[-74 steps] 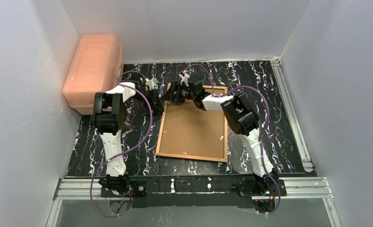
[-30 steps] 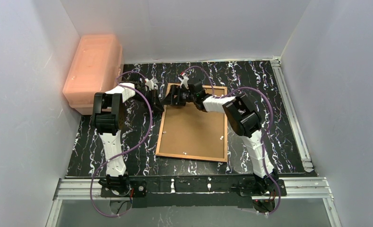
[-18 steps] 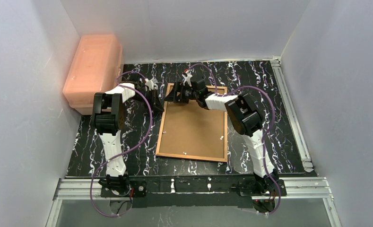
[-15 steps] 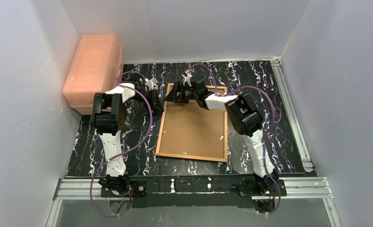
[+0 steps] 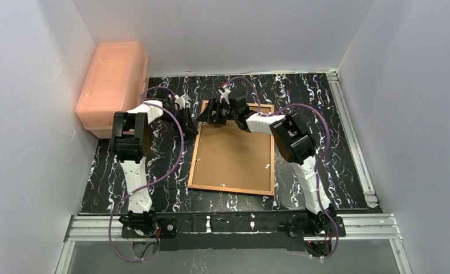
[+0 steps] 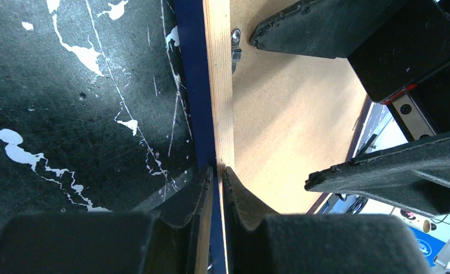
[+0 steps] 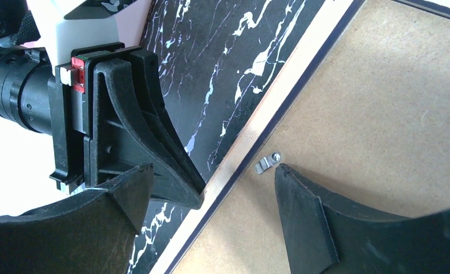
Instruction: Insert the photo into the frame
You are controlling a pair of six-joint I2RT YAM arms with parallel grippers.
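Observation:
The frame (image 5: 194, 157) lies face down on the black marbled table, its brown backing board (image 5: 234, 151) facing up. The photo is not in view. My left gripper (image 5: 195, 121) is shut on the frame's left rail near the far left corner; in the left wrist view its fingers (image 6: 218, 169) pinch the wood and navy edge (image 6: 218, 85). My right gripper (image 5: 211, 112) is open and hovers over that same corner. In the right wrist view (image 7: 211, 171) one finger is beside a small metal clip (image 7: 267, 162) on the backing board (image 7: 382, 125), and the other is outside the rail (image 7: 279, 97).
A pink plastic box (image 5: 111, 85) stands at the far left against the wall. Aluminium rails run along the right side (image 5: 351, 137) and the near edge (image 5: 234, 225). White walls close in three sides. Other metal clips (image 5: 266, 166) dot the backing board.
My right gripper has shifted a little farther back and left over the frame's far left corner. The left gripper and the frame have not moved.

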